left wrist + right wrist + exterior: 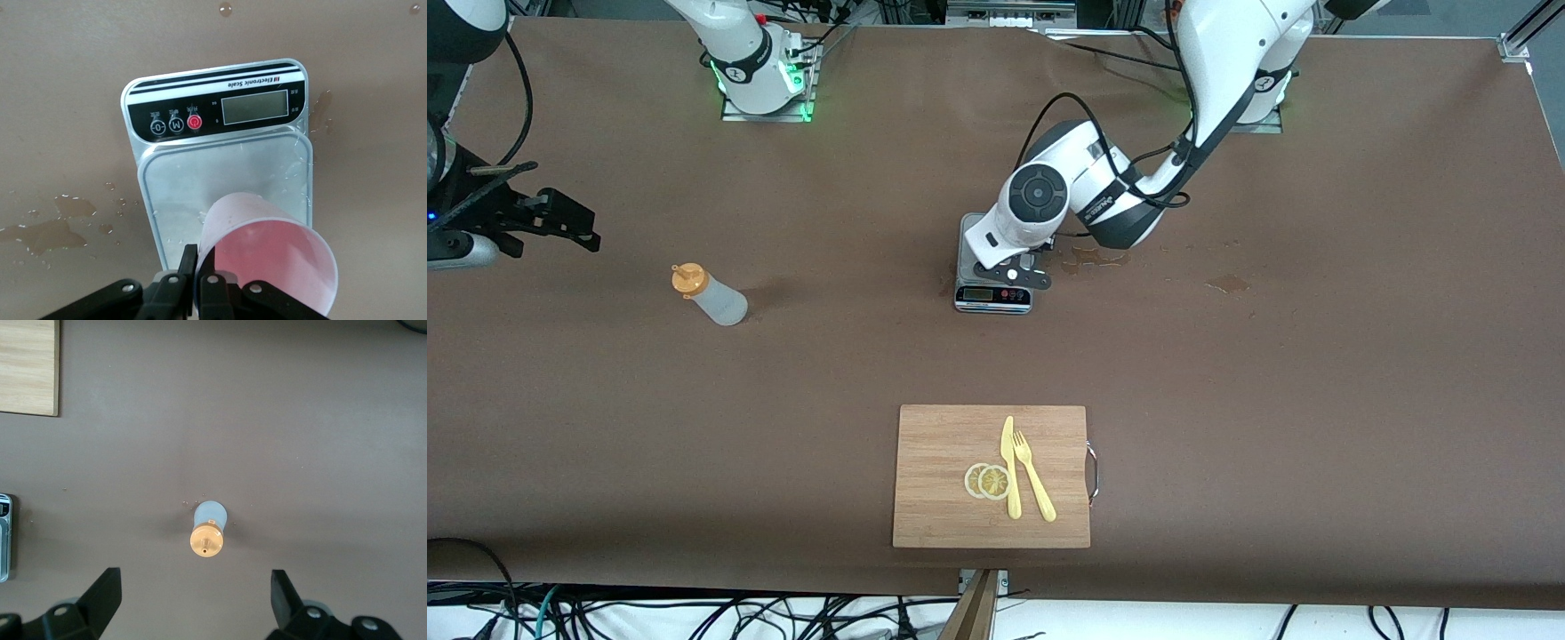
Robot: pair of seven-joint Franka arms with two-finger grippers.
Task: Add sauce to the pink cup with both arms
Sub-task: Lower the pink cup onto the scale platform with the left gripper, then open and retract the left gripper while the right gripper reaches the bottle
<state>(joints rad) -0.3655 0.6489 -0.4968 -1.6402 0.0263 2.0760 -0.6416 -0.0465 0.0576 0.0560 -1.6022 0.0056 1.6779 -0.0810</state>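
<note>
The left gripper (200, 293) is low over the kitchen scale (993, 298), mid table. Its fingers (189, 273) are pinched shut on the rim wall of the pink cup (267, 253). The cup looks like it sits on the scale's plate or just above it; can't tell if it touches yet. The front view hides the cup under the left arm. Wet spots (47, 233) lie on the brown table (1316, 356) beside the scale.

The right gripper (197, 600) hangs in the air toward the right arm's end of the table, near the table edge. Its fingers (107, 593) are wide open & hold nothing. The sauce bottle (710, 295) stands upright on the table below it, orange cap up, well apart from the scale. Nothing touches it.

A wooden cutting board (943, 444) lies nearer the front camera, w/ a yellow plastic knife (1009, 467), a yellow fork (1034, 476) & two lemon slices (987, 481) on it. Not part of the job.

Step now, I think: cup is being put on the scale; no sauce picked up yet. So the task is early.

Next move, my guess: left gripper lets go once the cup stands firm, or keeps it steady. Right gripper needs to drop down around the bottle's body, squeeze gently, then carry it over the cup & tip the nozzle in. Squeeze too hard & sauce may squirt early.
</note>
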